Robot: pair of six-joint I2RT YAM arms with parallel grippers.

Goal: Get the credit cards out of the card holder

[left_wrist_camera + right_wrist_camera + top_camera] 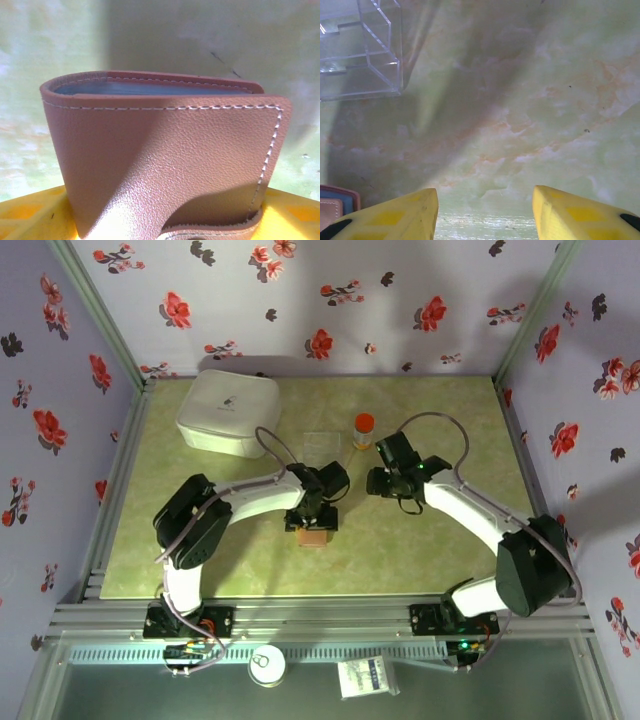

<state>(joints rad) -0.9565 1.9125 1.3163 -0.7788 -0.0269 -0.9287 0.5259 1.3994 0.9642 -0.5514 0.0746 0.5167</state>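
Your left jaws clasping the pebbled brown wallet (165, 160), white stitching, blue-grey lining along its top, your right jaws parted over the desk (520, 100)

Brown leather-like card holder (165, 165) — folded shut, white stitching, blue-grey inner edge showing
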